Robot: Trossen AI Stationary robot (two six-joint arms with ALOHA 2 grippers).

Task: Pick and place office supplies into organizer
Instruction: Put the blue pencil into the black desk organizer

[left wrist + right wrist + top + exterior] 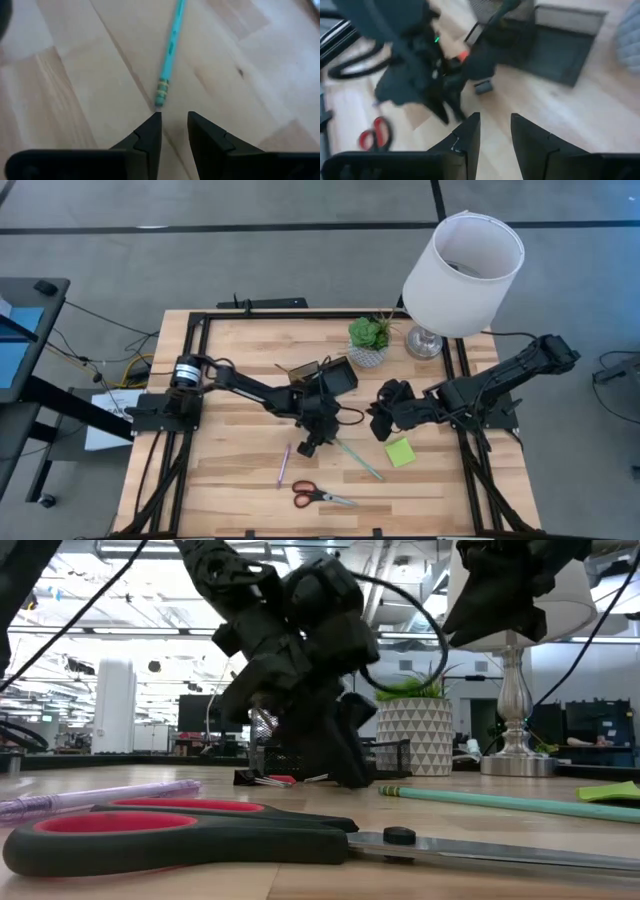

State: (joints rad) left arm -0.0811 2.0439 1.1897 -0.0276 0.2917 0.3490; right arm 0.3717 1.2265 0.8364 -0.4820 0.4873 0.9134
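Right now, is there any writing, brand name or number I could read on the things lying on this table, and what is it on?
None can be read.
teal pencil: dark marks along its barrel, too blurred to read.
red-handled scissors: no lettering shows on handles or blade.
lime-green sticky-note pad: blank.
purple pen: no print can be made out.
white patterned plant pot: only a triangle pattern, no words.

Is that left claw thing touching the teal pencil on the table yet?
Apart. The left wrist view shows bare wood between the left gripper fingers and the teal pencil's eraser end; nothing sits between them.
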